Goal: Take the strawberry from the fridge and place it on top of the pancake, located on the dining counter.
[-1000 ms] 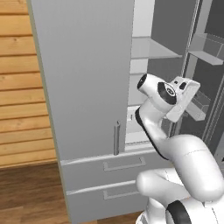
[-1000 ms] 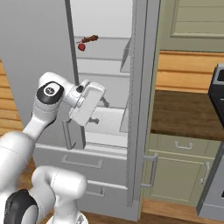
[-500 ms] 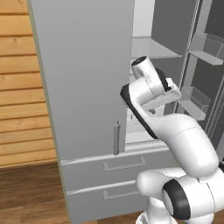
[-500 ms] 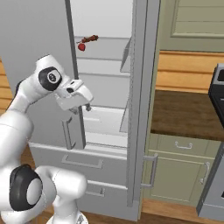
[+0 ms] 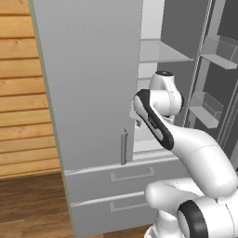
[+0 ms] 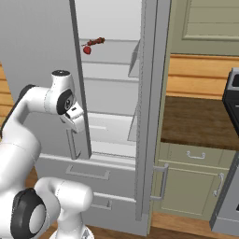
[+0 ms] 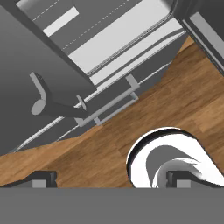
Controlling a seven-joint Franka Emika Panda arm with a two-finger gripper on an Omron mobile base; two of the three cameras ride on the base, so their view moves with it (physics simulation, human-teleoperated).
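While strawberry [image 6: 87,49] sits on fridge [image 6: 112,93] shelf, claw [image 7: 109,180] gapes wide, empty.

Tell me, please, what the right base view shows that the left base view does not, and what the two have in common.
Right base view: the strawberry lying on an upper shelf of the fridge, beside a darker morsel, plus a wooden counter over pale green cabinets. Left base view: the shelves on the inside of the open door and a wall of wood planks. Both show the open grey fridge, its two drawers and the white arm in front.
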